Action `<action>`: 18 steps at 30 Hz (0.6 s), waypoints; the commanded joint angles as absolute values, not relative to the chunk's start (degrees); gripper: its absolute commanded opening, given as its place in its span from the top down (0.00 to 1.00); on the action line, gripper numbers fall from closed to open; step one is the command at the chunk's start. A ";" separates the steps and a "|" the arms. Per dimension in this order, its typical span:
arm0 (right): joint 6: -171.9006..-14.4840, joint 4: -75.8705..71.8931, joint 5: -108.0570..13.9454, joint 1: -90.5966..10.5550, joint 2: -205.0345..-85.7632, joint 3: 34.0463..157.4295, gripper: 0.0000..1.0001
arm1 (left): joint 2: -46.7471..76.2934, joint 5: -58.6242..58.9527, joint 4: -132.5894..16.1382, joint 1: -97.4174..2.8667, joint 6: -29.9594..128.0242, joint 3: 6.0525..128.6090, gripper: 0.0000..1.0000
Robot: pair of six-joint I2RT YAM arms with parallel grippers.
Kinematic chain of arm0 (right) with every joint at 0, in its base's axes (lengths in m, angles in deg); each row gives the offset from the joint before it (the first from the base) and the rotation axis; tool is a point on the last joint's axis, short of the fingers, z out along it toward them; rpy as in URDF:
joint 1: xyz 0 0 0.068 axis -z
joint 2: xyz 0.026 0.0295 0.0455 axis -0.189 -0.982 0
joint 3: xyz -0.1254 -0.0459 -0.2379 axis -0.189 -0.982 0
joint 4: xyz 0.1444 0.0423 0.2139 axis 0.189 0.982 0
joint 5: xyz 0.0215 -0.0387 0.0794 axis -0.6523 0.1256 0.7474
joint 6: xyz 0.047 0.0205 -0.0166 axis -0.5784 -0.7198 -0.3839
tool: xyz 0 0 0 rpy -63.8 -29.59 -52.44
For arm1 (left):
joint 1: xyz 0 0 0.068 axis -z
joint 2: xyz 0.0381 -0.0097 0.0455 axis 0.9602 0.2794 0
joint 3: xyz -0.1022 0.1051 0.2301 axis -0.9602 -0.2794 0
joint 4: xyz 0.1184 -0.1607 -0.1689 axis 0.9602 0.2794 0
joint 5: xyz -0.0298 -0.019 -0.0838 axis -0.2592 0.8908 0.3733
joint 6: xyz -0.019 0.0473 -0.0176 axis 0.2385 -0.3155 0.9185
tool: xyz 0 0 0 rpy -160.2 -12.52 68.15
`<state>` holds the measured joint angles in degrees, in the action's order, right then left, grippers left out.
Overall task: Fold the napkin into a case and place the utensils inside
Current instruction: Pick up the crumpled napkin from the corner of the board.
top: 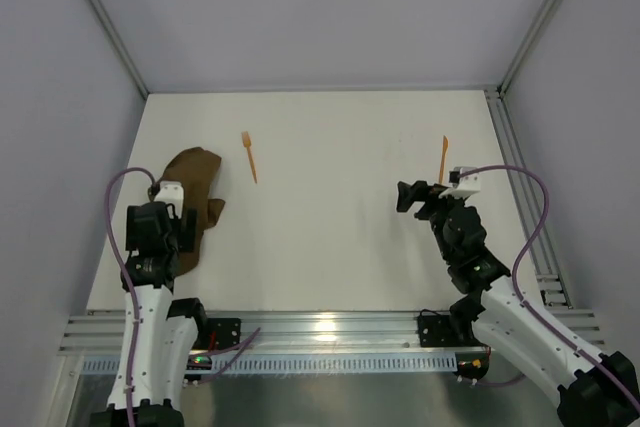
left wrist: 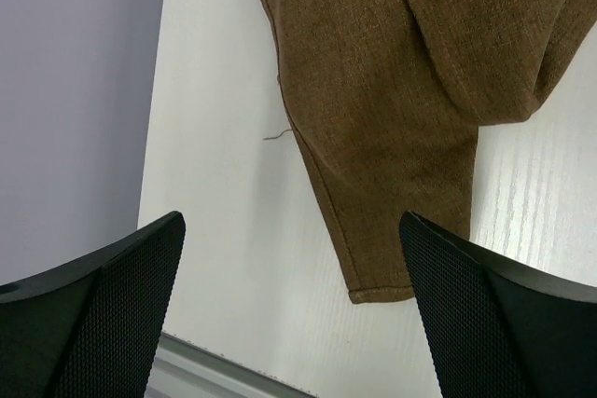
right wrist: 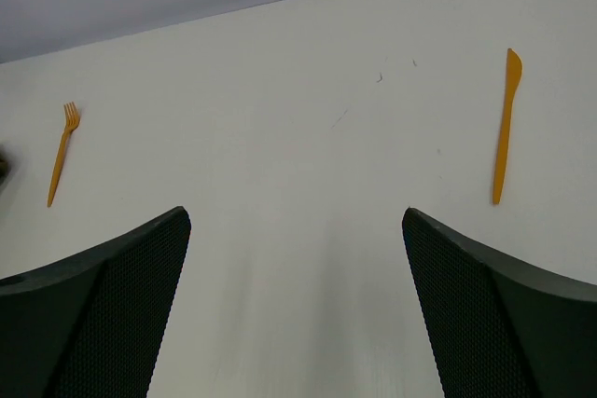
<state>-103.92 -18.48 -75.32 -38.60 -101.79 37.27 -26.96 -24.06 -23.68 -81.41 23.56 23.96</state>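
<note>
Top external view: crumpled napkin (top: 200, 175) lies on white table (top: 320, 237) between grey walls (top: 300, 7).

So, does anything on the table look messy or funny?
Yes. The napkin is bunched up and rumpled at the left edge of the table, not spread flat, and a loose thread pokes from its hem. The fork and knife lie far apart. Nothing looks broken or spilled.
</note>
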 commanded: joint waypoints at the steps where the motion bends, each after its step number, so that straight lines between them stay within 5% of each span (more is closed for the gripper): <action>1: -104.83 -16.30 -76.15 -38.84 -101.58 40.93 0.01 | -25.49 -24.35 -21.76 -81.60 23.39 27.06 0.01; 10: -105.01 -12.51 -70.87 -38.84 -107.82 47.26 0.01 | -10.03 -12.49 -3.75 -81.68 14.52 41.28 0.01; 18: -105.36 -14.36 -70.25 -38.93 -110.37 46.65 0.01 | 7.63 -13.54 -16.37 -81.42 14.69 43.24 0.01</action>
<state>-104.95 -13.17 -71.01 -38.60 -109.90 45.18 4.71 -13.44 -10.17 -81.39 14.82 41.82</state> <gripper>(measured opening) 0.993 0.991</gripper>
